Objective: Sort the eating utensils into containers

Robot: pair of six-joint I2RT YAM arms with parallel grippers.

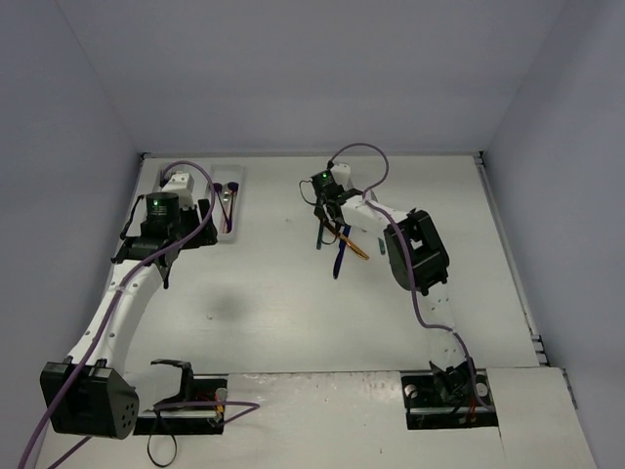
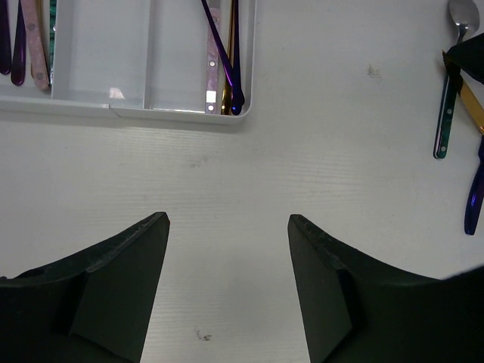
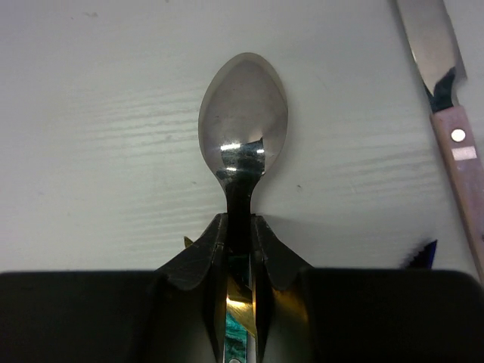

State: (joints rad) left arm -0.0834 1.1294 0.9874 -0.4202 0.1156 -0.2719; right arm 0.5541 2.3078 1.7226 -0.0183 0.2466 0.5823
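Observation:
My right gripper [image 3: 240,227] is shut on the neck of a silver spoon [image 3: 243,113] with a teal handle. The spoon's bowl lies on the table. In the top view this gripper [image 1: 322,207] sits at the far end of a small heap of eating utensils [image 1: 340,246]. A gold utensil [image 3: 253,306] lies under the fingers. My left gripper [image 2: 227,219] is open over bare table, just short of the near end of the white tray of containers [image 2: 181,117]. Purple, gold and pink-handled utensils [image 2: 225,76] lie in its right compartment, others [image 2: 30,45] in its left one.
A knife with a pinkish handle [image 3: 456,147] lies to the right of the held spoon, and a dark blue tip [image 3: 423,253] shows beside it. From the left wrist I see a gold [image 2: 473,106] and a blue utensil [image 2: 475,197] at far right.

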